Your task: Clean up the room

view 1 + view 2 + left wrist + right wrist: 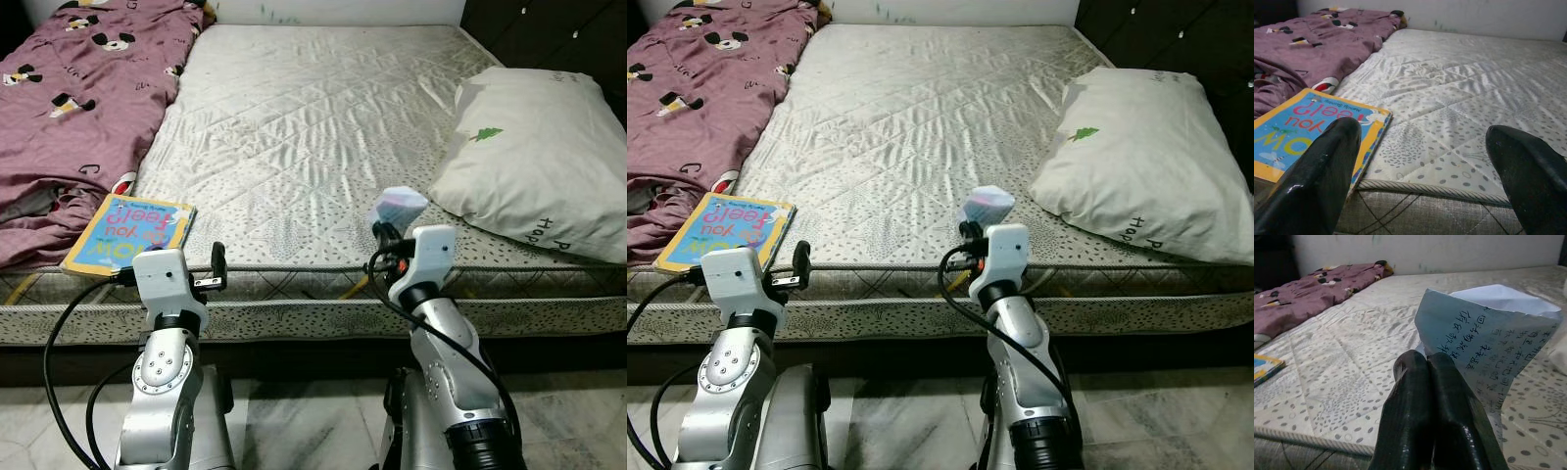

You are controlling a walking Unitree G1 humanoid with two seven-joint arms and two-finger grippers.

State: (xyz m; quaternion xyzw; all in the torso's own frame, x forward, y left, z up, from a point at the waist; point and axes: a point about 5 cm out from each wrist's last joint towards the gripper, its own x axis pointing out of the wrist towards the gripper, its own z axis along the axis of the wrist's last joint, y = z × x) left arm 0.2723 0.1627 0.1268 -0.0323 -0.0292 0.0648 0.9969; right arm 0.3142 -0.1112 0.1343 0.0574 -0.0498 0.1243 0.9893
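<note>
Mattress [313,117] bears a blanket [69,108] far left, book [127,233] near left, pillow [544,157] right. Right gripper [384,235] pinches a paper [400,206]; left gripper [217,266] gapes empty near the book.

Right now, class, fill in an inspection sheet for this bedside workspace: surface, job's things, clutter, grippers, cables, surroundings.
Surface: bare quilted mattress, wrinkled.
Job's things: folded paper with handwriting, pinched in the right gripper; picture book lying flat at the mattress's near edge, on the robot's left.
Clutter: maroon blanket bunched along the left side; white pillow on the right side.
Grippers: left gripper open, holding nothing, level with the mattress edge beside the book; right gripper shut on the paper.
Cables: black cables looped from both wrists.
Surroundings: pale tiled floor below; light wall behind the bed.
</note>
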